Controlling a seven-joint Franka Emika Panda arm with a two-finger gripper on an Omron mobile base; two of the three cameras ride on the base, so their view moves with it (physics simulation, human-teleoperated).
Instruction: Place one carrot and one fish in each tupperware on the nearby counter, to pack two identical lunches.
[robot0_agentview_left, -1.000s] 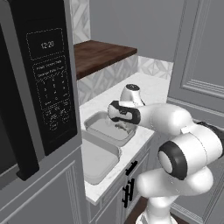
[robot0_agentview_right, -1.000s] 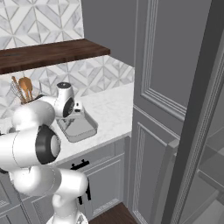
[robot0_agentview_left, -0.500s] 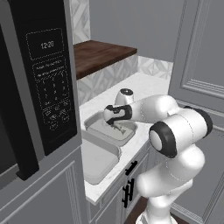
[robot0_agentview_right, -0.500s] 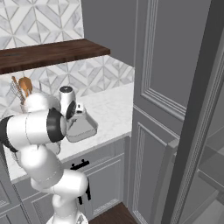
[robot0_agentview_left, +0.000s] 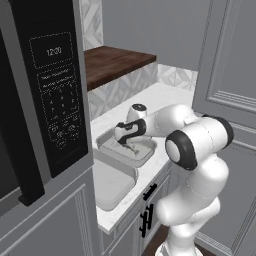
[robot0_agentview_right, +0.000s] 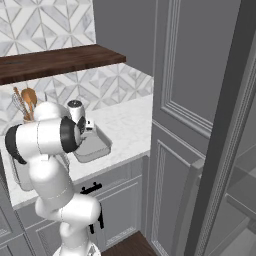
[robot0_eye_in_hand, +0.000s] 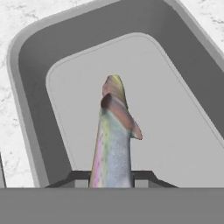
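Note:
A silvery fish (robot0_eye_in_hand: 111, 140) with a pink flank hangs tail-down, and my gripper (robot0_eye_in_hand: 111, 178) is shut on its head end. It sits just above the bare floor of a grey tupperware (robot0_eye_in_hand: 183, 131). From the left base view my gripper (robot0_agentview_left: 129, 144) reaches down into the farther tupperware (robot0_agentview_left: 146, 155), while a second, alike tupperware (robot0_agentview_left: 107, 186) lies nearer on the white marble counter (robot0_agentview_left: 160, 100). In the right base view the same tupperware (robot0_agentview_right: 96, 147) sits past my forearm. The carrot is out of view.
A tall dark microwave panel (robot0_agentview_left: 55, 100) stands close on the left. A dark wooden shelf (robot0_agentview_left: 112, 62) runs above the counter's back. A holder with wooden utensils (robot0_agentview_right: 25, 102) is at the rear, and a grey panelled cabinet wall (robot0_agentview_right: 190, 100) closes the right.
The arm has swung its elbow outward, and the hand has dropped a little, bringing the fish lower into the farther tupperware. The grip on the fish is unchanged.

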